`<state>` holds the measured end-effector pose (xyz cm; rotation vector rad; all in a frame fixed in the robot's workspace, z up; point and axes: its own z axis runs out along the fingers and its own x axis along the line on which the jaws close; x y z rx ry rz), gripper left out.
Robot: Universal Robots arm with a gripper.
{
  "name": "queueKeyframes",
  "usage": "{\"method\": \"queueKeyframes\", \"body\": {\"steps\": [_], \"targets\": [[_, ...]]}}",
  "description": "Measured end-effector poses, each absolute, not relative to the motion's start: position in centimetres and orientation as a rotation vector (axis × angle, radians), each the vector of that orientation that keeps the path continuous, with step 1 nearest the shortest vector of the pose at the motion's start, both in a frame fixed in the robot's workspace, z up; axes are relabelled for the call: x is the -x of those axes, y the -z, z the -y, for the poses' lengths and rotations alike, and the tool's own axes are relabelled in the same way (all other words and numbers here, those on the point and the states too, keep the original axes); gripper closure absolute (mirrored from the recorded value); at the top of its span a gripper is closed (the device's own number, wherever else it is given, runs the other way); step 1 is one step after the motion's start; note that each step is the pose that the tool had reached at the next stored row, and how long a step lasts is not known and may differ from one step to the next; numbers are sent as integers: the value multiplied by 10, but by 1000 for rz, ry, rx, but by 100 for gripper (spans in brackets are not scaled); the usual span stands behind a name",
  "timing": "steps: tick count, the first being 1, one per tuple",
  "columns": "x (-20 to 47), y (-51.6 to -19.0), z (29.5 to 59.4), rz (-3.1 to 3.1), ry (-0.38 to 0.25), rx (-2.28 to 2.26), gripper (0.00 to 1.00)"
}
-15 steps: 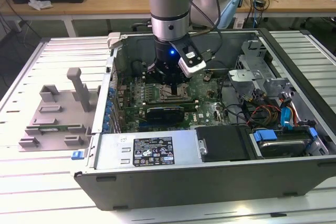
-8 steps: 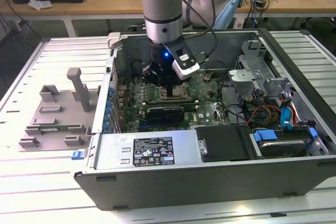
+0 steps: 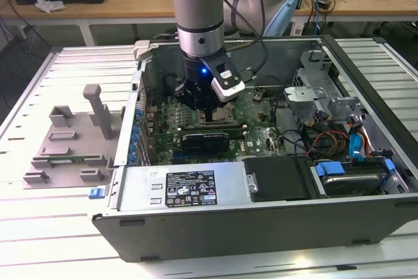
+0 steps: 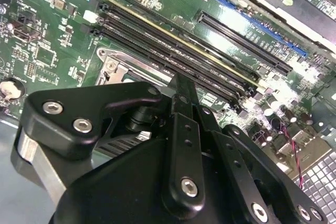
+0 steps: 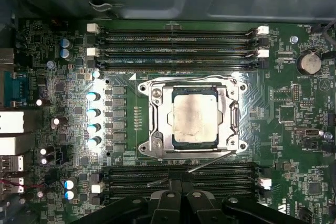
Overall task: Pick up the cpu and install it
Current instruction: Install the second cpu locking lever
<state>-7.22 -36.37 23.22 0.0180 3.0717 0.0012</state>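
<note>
On the exterior view's left, a grey plastic tray is lying flat on the slatted counter, just beside the open computer case. Moving toward the middle, the robot arm is reaching straight down into the case, and its jaws are hovering close over the green motherboard. In the first wrist view, the cpu is sitting inside the metal socket frame at the board's centre, its dull silver top facing up, with memory slots running along two sides of the socket. The black jaws are showing pressed together in that view, near the socket but apart from the chip and pinching nothing. On the exterior view's right, drive cages and coloured cables are filling the far end of the case.
</note>
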Motion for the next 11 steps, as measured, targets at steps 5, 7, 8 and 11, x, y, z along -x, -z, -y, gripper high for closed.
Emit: {"method": "queueKeyframes", "body": {"steps": [5, 7, 8, 11], "targets": [[75, -229, 364, -3072, -1, -18, 89], [76, -228, 364, -3072, -2, -18, 89], [76, -228, 364, -3072, -2, -18, 89], [78, -226, 364, -3072, -3, -18, 89]]}}
